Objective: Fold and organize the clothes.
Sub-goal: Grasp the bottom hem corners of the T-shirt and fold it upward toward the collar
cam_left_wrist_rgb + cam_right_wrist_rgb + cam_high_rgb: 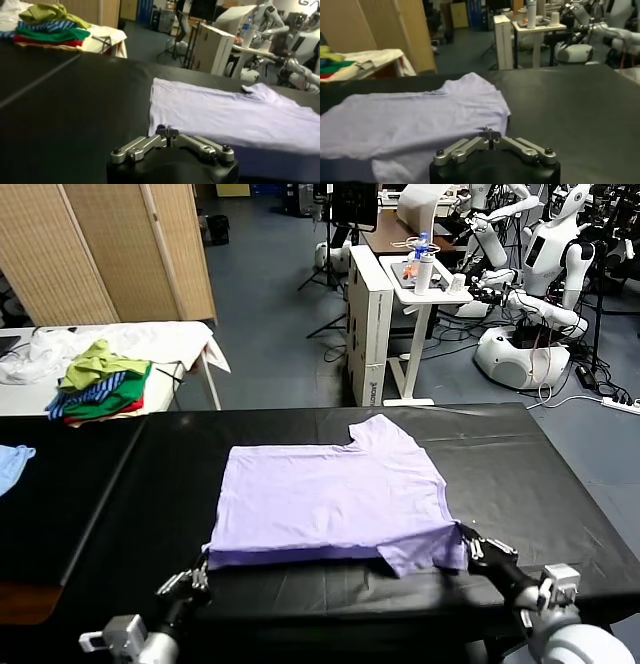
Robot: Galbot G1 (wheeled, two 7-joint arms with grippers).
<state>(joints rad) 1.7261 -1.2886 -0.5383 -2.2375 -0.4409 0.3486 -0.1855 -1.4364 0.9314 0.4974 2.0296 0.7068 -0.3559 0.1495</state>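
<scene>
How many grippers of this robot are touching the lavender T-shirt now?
2. The left gripper is shut on the near left corner of the T-shirt; the right gripper is shut on its near right corner.

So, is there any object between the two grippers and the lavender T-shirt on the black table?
Nothing visible. The left gripper and right gripper, both shut, sit at the near corners of the T-shirt. The clothes pile lies far off on another table.
</scene>
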